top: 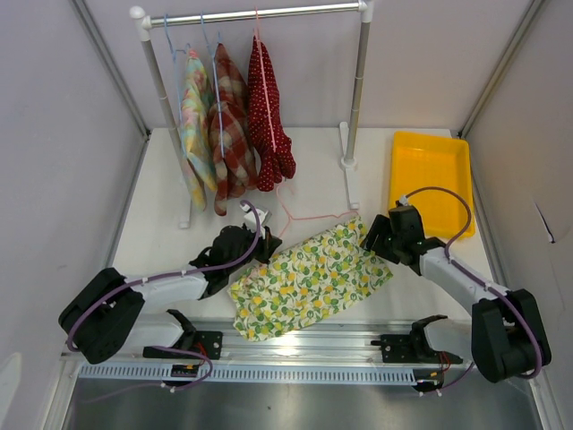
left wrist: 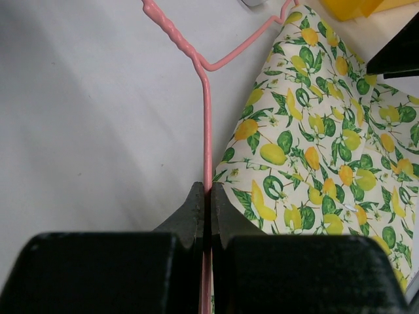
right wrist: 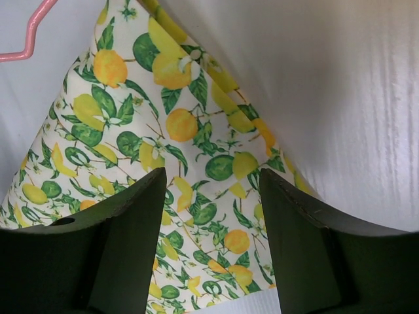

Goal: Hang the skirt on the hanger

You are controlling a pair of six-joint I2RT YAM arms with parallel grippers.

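Note:
A lemon-print skirt (top: 309,279) lies flat on the white table between my arms; it also shows in the left wrist view (left wrist: 321,157) and the right wrist view (right wrist: 163,150). A pink wire hanger (top: 304,215) lies at the skirt's far edge. My left gripper (top: 265,248) is shut on the hanger's straight wire (left wrist: 207,131), beside the skirt's left edge. My right gripper (top: 374,238) is open, with its jaws over the skirt's right corner (right wrist: 213,180), holding nothing.
A clothes rack (top: 251,16) at the back holds three hung garments (top: 228,121). A yellow tray (top: 430,179) sits at the back right. The rack's white post base (top: 349,175) stands just beyond the hanger.

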